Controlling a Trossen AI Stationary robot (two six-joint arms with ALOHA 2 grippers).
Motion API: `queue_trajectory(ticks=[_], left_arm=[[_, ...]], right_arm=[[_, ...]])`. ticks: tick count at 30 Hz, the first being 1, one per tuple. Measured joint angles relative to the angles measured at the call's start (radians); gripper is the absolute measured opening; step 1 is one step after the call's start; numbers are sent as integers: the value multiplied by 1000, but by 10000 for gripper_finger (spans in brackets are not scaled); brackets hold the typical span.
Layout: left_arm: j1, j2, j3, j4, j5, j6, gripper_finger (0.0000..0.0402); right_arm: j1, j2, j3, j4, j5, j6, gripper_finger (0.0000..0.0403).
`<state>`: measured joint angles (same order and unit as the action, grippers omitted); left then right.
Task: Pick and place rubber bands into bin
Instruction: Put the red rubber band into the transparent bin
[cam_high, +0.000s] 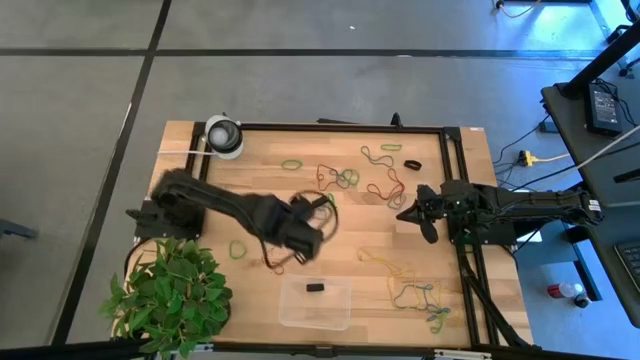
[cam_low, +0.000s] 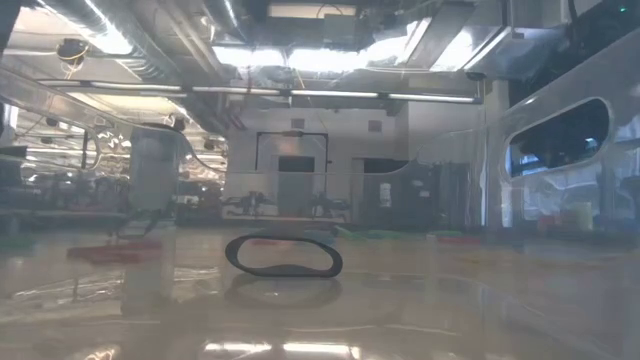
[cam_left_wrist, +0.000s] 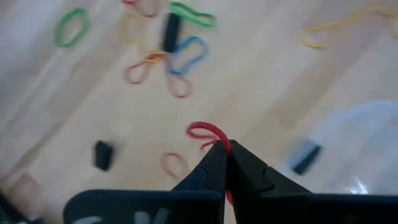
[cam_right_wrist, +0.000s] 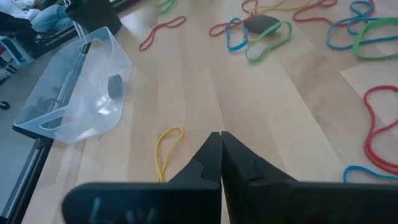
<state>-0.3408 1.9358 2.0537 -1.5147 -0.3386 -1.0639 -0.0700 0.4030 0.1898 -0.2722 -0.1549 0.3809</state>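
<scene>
Left wrist view: left tool (cam_left_wrist: 224, 149) pinching thin red rubber band (cam_left_wrist: 208, 132).

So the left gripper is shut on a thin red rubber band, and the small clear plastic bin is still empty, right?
Not quite. The left gripper is shut on a thin red rubber band, as the left wrist view shows, but the small clear plastic bin is not empty: the high view shows one black rubber band already inside.
</scene>
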Motion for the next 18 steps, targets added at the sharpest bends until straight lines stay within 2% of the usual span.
queue_trajectory(ticks=[3, 7, 13, 18], left_arm=[[-33, 106, 146, -16, 35, -39, 2], [-75, 213, 305, -24, 53, -191, 2], [-146, 246, 276, 80, 131, -388, 2], [-186, 314, 275, 109, 140, -484, 2]], right_arm=[[0, 0, 0, -11, -11, 0, 0], [0, 0, 0, -38, -44, 0, 0], [0, 1, 0, -63, -52, 0, 0], [0, 1, 0, -63, -52, 0, 0]])
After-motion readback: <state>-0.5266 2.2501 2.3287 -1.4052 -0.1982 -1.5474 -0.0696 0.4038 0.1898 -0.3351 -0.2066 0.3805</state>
